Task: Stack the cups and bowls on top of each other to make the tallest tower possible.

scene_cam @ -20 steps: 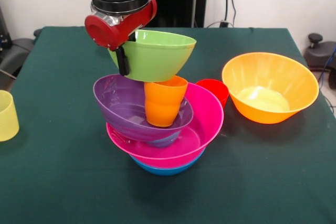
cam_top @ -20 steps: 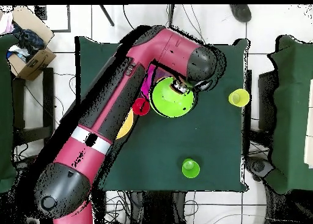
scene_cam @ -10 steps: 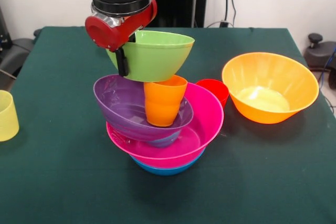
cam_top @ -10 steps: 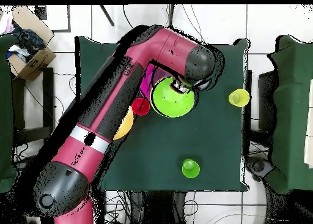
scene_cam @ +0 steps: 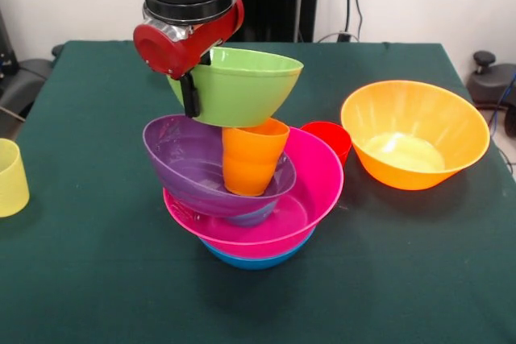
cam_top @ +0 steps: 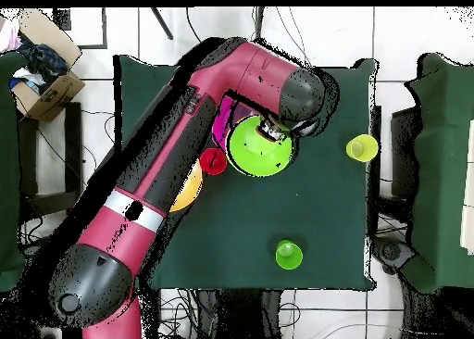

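Table (scene_cam: 97, 279), dark green cloth, carries everything. Landmark: the tower (scene_cam: 250, 199), mid-table.

Arm (cam_top: 157, 196), red and black, runs in the overhead view from the bottom left up across the table and ends over the tower.

Orange bowl (scene_cam: 414, 133): upright, empty, well apart from the tower at the right in the front view; overhead, only a sliver of it shows past the arm.

Tower, bottom to top: blue bowl (scene_cam: 254, 259) on the cloth, pink bowl (scene_cam: 310, 191) nested in it, purple bowl (scene_cam: 181, 159) tilted inside the pink, orange cup (scene_cam: 251, 155) upright in the purple.

Lime green bowl (scene_cam: 242, 86): above the orange cup, tilted, its underside at the cup's rim; contact not clear.

Gripper (scene_cam: 192, 86): clamped on the lime green bowl's rim, one black finger (scene_cam: 190, 96) down the outer wall.

Red cup (scene_cam: 330, 138): just behind the pink bowl's far rim.

Pale yellow cup (scene_cam: 10, 176): well left of the tower, at the table's edge.

Green cup (cam_top: 289, 254): seen overhead only, well apart from the tower, toward the table's lower edge there.
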`<state>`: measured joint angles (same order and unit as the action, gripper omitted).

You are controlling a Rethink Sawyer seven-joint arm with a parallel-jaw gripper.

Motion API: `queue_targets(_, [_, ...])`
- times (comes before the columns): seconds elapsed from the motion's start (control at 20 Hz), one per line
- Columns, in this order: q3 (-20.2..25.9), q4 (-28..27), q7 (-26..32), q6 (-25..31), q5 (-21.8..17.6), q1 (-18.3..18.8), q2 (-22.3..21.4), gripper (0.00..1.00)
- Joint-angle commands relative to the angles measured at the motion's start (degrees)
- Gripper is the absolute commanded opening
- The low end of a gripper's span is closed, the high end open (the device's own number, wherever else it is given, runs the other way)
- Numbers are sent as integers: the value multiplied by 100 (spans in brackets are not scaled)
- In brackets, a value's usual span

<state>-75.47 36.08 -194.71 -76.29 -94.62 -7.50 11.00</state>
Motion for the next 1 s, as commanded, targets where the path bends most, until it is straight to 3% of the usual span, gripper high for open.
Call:
queue_targets(0.05, [480,-152,-1024,-445,164,-1,90,0])
queue_targets(0.5, [418,264,-769,-1145,-17,-274,-21,0])
queue_targets(1.0, [253,426,-762,-1420,-76,-369,-41,0])
